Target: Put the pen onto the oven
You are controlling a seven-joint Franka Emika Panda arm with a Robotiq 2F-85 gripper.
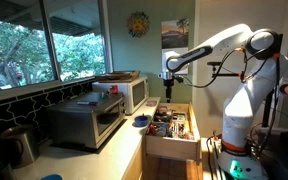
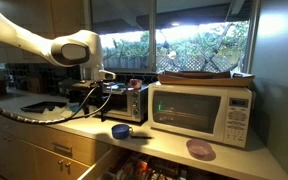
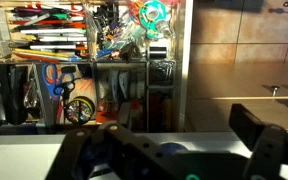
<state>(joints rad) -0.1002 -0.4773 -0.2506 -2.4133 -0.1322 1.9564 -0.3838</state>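
Kitchen counter (image 1: 94, 155), one oven (image 1: 87, 122), one microwave (image 1: 129, 93), one open drawer (image 1: 171, 146), one hand (image 1: 168, 92) above it, jaws apart

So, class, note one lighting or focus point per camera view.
In an exterior view the windows glare with daylight above a dimmer counter; in an exterior view the room is dark against the bright window, the microwave well lit; in the wrist view the drawer is sharp, the gripper close up dark and blurred.
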